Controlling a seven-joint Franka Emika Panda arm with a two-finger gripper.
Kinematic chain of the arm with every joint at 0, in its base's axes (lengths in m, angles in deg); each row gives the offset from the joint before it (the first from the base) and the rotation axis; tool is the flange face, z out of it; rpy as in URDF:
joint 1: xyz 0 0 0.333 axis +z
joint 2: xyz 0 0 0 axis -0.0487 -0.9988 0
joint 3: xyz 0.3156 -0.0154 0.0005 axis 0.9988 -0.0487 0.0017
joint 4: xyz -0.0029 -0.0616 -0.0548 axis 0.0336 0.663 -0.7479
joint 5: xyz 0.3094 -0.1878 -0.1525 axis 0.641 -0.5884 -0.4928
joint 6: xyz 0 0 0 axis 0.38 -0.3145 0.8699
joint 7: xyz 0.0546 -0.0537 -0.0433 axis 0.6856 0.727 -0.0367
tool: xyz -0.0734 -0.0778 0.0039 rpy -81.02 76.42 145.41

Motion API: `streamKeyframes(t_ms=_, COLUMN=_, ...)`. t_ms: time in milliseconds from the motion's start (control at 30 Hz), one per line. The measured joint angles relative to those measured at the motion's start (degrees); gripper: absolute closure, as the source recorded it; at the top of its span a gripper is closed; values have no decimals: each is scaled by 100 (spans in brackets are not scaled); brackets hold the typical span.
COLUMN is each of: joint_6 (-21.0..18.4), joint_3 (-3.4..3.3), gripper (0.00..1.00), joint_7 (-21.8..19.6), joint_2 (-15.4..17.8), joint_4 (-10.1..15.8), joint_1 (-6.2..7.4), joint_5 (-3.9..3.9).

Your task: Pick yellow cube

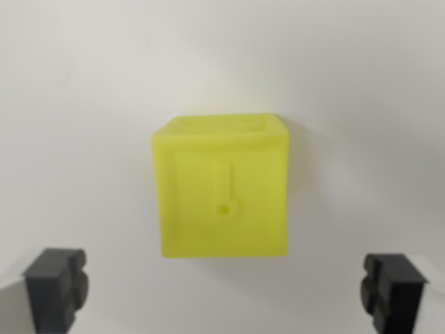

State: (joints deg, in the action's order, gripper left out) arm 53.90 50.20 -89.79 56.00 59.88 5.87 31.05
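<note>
Centrally placed: a translucent yellow plastic cube (220, 188) sits alone on a plain white matte surface (83, 104), mid-picture.
Cube facing: one recessed face looks at the camera, bearing a thin vertical groove ending in a small round hole; the top face is tipped away.
Long axis: none evident, sides look equal, though soft focus blurs the edges.
Gripper (224, 291): two dark grey fingers (55, 287) at the lower corners, jaws spread wide, well clear of the cube, holding nothing.
</note>
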Motion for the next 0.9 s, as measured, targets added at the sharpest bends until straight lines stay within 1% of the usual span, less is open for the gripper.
streamKeyframes(t_ms=367, joint_6=142, joint_3=0, gripper=0, joint_7=260, joint_2=-369, joint_4=-192, joint_1=32, joint_5=-50)
streamKeyframes(t_ms=900, joint_6=445, joint_3=-3, gripper=0, joint_7=275, joint_2=-843, joint_4=-354, joint_1=39, joint_5=-88)
